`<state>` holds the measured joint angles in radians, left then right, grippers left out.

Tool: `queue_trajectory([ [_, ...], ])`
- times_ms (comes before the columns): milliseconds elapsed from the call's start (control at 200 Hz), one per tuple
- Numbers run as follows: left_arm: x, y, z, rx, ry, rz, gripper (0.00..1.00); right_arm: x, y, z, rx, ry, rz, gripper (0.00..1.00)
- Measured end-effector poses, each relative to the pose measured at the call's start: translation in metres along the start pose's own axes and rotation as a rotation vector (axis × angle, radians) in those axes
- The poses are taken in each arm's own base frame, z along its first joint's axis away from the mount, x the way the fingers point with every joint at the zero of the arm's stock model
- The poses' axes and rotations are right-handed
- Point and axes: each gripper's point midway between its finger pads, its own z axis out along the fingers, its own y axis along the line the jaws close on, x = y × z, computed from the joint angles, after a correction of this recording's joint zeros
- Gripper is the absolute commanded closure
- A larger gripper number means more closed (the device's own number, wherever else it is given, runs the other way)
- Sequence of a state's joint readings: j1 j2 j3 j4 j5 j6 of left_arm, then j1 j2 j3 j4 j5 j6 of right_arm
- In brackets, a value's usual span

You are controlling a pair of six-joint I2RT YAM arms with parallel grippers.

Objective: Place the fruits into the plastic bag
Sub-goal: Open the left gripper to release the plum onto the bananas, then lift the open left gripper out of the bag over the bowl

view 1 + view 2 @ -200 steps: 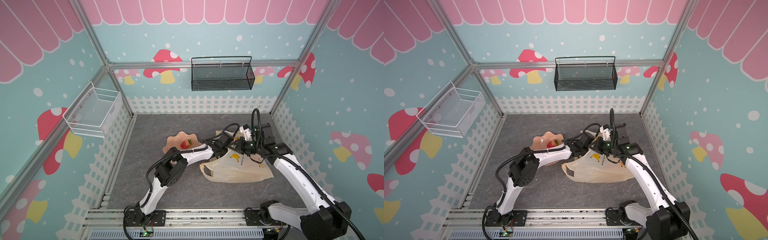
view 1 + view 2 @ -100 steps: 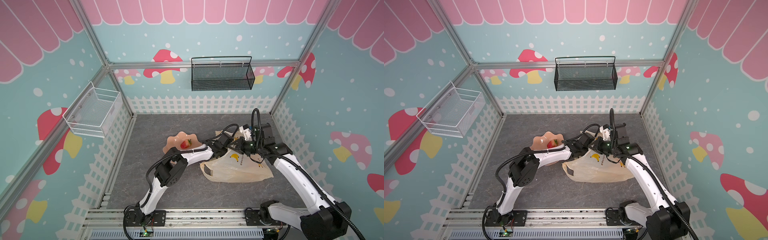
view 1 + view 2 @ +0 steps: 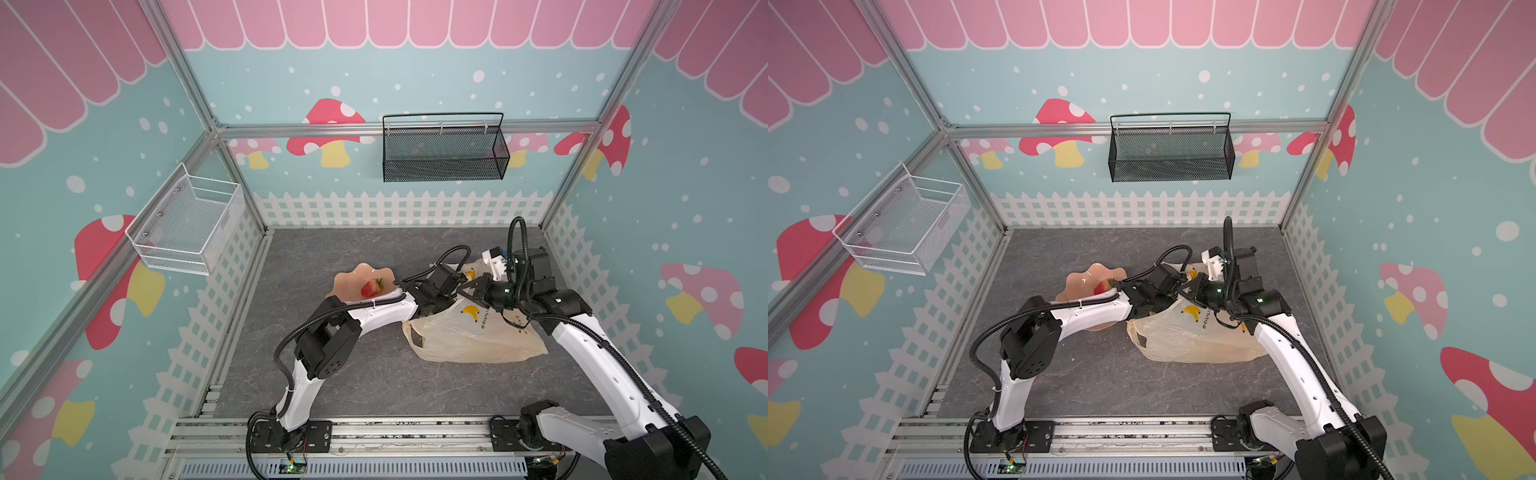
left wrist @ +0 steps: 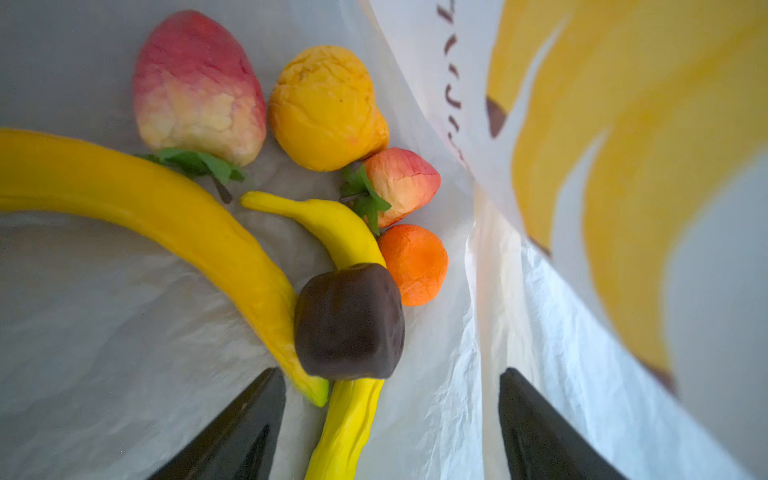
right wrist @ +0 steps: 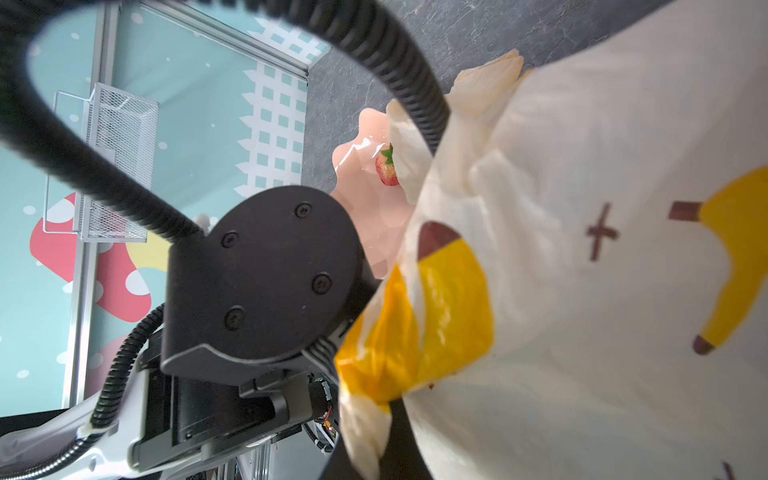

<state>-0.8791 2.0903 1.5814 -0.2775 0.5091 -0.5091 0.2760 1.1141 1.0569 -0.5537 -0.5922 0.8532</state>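
At the left end effector [image 4: 388, 374]: released, empty, deep inside the plastic bag [image 4: 519, 311], just over the dark piece [image 4: 349, 322] among the other fruits [image 4: 324, 108]. Probably placed so for a low drop.

At the right end effector [image 3: 473, 287]: clenched on the bag's rim, seemingly to keep the mouth agape.

Beyond, on the dish [image 3: 349, 279]: one strawberry [image 3: 371, 287], not yet bagged.

Hidden in both top views: bag contents, both sets of fingertips.
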Motion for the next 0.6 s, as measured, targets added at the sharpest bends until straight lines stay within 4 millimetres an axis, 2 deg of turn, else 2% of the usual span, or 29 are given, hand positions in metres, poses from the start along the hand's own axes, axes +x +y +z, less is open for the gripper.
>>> queue_trajectory([
  [220, 0.001, 0.012, -0.010, -0.070, -0.010, 0.006, 0.19, 0.002, -0.002, 0.000, 0.002, 0.001, 0.007, 1.00],
  [375, 0.008, 0.022, -0.016, -0.120, 0.001, 0.012, 0.19, 0.002, -0.003, 0.001, 0.004, 0.004, 0.009, 1.00],
  [600, 0.006, 0.033, -0.038, -0.209, -0.020, 0.009, 0.20, 0.002, -0.003, 0.002, 0.005, 0.005, 0.010, 1.00],
])
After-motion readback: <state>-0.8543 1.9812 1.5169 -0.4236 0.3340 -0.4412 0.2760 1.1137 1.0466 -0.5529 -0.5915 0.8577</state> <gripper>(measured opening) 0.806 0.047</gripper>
